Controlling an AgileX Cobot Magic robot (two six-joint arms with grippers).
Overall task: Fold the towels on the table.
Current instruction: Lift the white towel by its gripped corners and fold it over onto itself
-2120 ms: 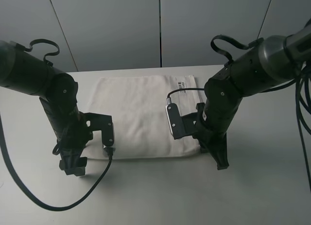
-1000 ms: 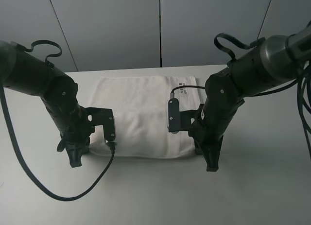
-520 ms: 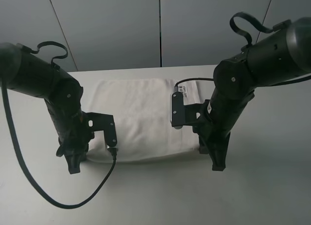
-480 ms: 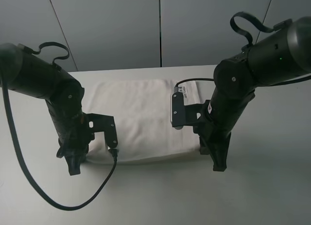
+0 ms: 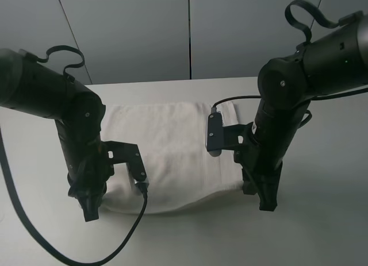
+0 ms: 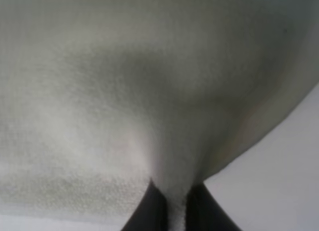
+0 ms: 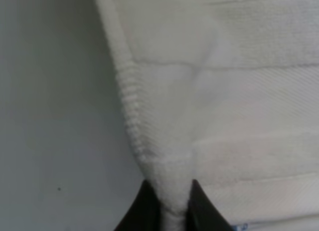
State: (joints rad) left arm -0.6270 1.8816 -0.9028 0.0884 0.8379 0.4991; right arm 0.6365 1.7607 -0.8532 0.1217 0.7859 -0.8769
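White terry-cloth towel [image 5: 167,145] is lying on the matte light grey counter [image 5: 322,231], left gripper [image 6: 168,213] and right gripper [image 7: 168,203] each pinching a near corner with jaws clamped on cloth; carrying both corners level and in step would be keeping the fold square.

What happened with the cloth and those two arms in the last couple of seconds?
The left gripper and right gripper, pinching the towel near its front corners, drew that edge up and toward the camera. The towel's far part still lies on the table.
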